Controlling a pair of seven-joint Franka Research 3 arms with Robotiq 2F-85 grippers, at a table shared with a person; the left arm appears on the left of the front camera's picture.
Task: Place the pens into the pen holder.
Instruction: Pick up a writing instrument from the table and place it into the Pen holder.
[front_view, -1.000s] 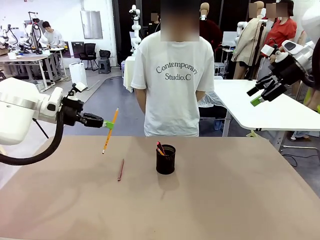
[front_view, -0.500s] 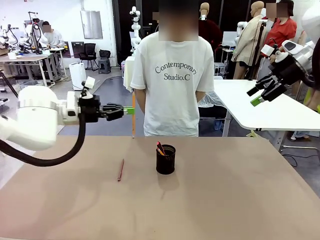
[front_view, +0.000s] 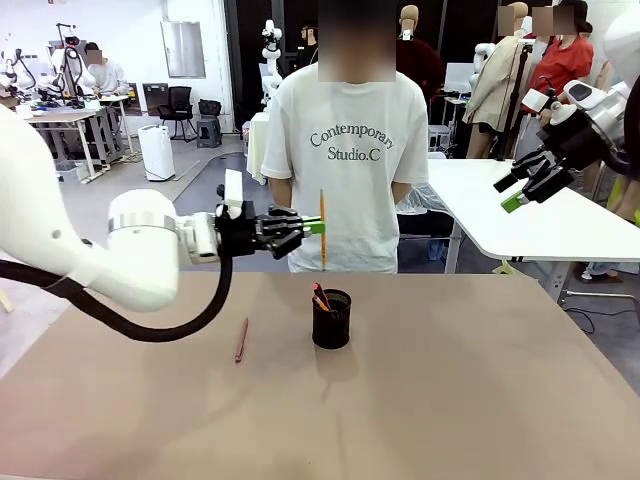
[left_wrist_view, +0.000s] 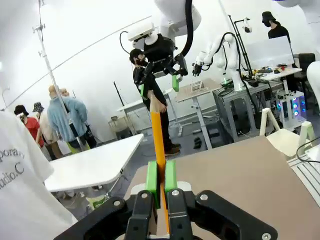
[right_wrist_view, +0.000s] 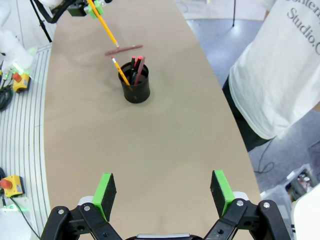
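Observation:
My left gripper (front_view: 314, 227) is shut on a yellow-orange pen (front_view: 322, 232), which hangs upright in the air just above and slightly left of the black mesh pen holder (front_view: 331, 319). In the left wrist view the green pads (left_wrist_view: 152, 178) pinch that pen (left_wrist_view: 157, 131). Sticking out of the holder (right_wrist_view: 136, 86) are a red pen (right_wrist_view: 139, 65) and a yellow one (right_wrist_view: 120, 71). A reddish-brown pen (front_view: 241, 340) lies flat on the table left of the holder. My right gripper (front_view: 519, 190) is raised at the far right, open (right_wrist_view: 163, 192) with nothing between its fingers.
A person in a white T-shirt (front_view: 344, 170) stands at the table's far edge, right behind the holder, hands behind the back. The brown table (front_view: 480, 390) is bare to the right and in front of the holder. A white table (front_view: 530, 215) stands beyond at the right.
My left arm has swung to the right with the yellow-orange pen, from the table's left side to just above the holder. The pen has gone from tilted to upright. The right arm has not moved.

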